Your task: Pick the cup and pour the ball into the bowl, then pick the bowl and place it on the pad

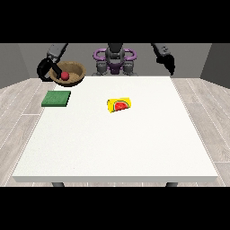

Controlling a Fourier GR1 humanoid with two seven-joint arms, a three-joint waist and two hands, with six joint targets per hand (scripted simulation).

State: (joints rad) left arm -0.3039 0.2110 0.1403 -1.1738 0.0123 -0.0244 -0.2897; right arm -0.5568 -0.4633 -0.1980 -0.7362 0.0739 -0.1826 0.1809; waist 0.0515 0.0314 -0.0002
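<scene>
Holding the wooden bowl (71, 74) up off the desk (117, 134), the hand at the view's left (48, 69) has its dark fingers hooked over the bowl's near rim, so it is closed on the bowl. The bowl tilts a little toward the camera, and the red ball (65, 76) sits inside it. The yellow cup (119, 104), printed with a watermelon slice, lies on its side near the desk's middle, well apart from the bowl. By that showing the pouring looks done, and the step in hand is carrying the bowl to the green pad (56, 98), which lies flat near the desk's left edge, just below the bowl in the view. The next move calls for lowering the bowl over the pad and levelling it so the ball stays in, then letting go only once its base rests on the green. The hand at the view's right (168, 61) hangs raised beyond the far corner, holding nothing; I cannot tell how its fingers lie.
</scene>
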